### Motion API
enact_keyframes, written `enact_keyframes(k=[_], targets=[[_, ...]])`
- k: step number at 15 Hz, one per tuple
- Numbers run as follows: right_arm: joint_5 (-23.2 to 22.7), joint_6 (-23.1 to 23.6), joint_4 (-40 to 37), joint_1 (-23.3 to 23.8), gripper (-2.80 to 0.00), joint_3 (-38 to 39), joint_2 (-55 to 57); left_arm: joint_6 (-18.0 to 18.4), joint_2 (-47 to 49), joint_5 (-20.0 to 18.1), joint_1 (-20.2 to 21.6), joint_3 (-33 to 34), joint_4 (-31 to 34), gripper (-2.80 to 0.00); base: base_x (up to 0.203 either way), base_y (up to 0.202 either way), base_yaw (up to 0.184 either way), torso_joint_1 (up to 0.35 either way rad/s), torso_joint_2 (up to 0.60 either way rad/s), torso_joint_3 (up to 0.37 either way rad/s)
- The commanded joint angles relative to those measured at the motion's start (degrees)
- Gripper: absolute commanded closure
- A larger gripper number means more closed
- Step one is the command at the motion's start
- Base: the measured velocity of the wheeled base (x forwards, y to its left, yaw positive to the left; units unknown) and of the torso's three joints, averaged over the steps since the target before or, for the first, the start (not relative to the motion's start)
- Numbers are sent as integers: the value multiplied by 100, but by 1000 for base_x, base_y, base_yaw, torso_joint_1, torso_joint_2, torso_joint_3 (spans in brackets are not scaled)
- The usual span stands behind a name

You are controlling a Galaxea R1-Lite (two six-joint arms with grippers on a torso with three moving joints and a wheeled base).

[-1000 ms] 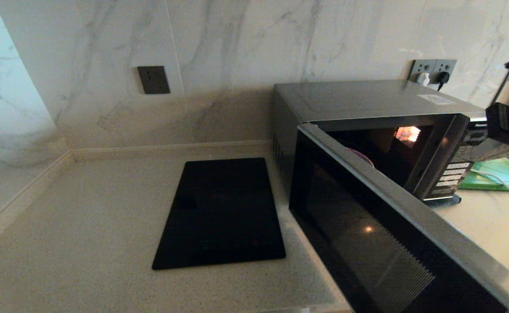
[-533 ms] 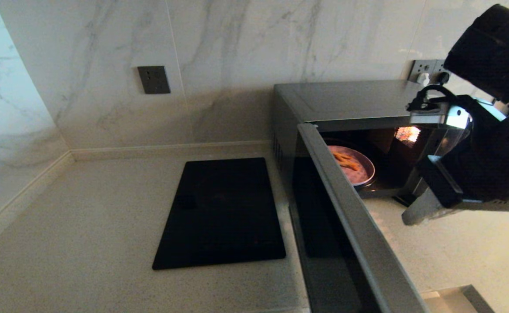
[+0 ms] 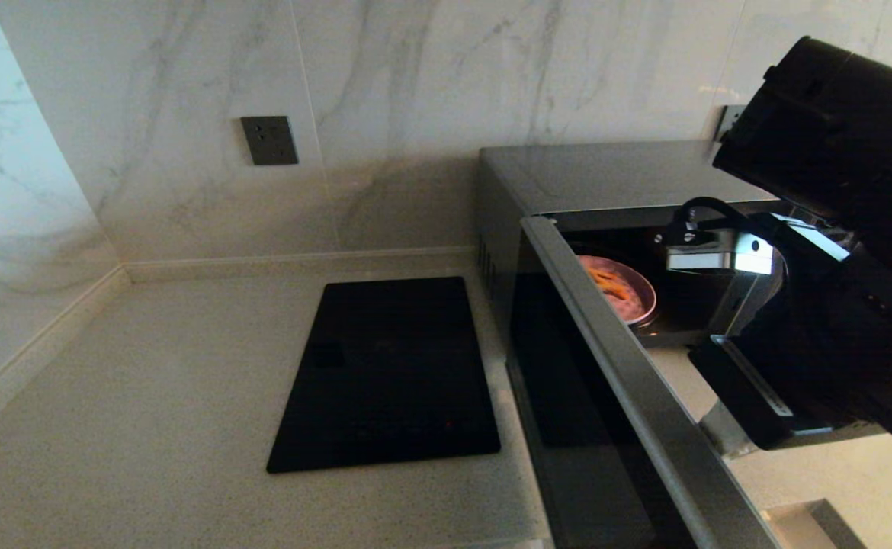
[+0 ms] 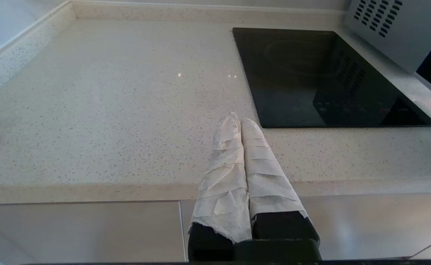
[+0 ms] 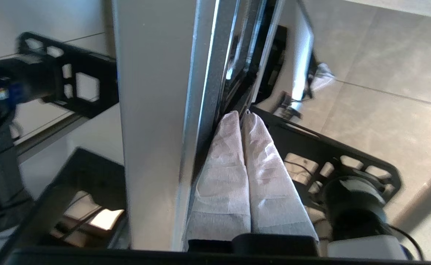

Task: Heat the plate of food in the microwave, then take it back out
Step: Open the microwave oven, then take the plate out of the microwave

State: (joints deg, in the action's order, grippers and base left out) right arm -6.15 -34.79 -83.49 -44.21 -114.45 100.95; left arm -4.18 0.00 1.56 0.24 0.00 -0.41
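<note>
The black and silver microwave [image 3: 606, 171] stands at the back right with its door [image 3: 629, 381] swung wide open toward me. Inside on the floor of the cavity sits the lilac plate [image 3: 636, 301] with orange fries [image 3: 612, 284]; the door edge hides its left part. My right arm fills the right side of the head view. Its gripper [image 3: 717, 436] is shut, with nothing between the wrapped fingers [image 5: 234, 165], which lie alongside the door's edge [image 5: 153, 110]. My left gripper [image 4: 237, 119] is shut and empty, parked above the counter's front edge.
A flat black cooktop [image 3: 389, 374] lies on the speckled counter [image 3: 149, 396] left of the microwave. A dark wall socket [image 3: 269, 139] sits on the marble wall. The open door juts out over the counter's front edge.
The microwave door has swung further open, uncovering the plate of fries. My right arm has come in from the right and dropped lower, beside the door.
</note>
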Motion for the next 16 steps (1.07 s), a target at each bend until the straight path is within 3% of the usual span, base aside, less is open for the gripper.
enact_keyframes(k=[1, 9, 12, 16], targets=[[-17, -19, -35, -17, 0, -8, 3, -4, 9, 2, 2, 0, -2, 0, 0, 0, 0, 0, 0, 0], [72, -177, 6, 28, 0, 1, -104, -4, 9, 2, 2, 0, -2, 0, 0, 0, 0, 0, 0, 0], [431, -186, 9, 94, 0, 1, -252, -4, 9, 2, 2, 0, -2, 0, 0, 0, 0, 0, 0, 0], [682, -180, 10, 519, 0, 1, -614, -4, 9, 2, 2, 0, -2, 0, 0, 0, 0, 0, 0, 0]])
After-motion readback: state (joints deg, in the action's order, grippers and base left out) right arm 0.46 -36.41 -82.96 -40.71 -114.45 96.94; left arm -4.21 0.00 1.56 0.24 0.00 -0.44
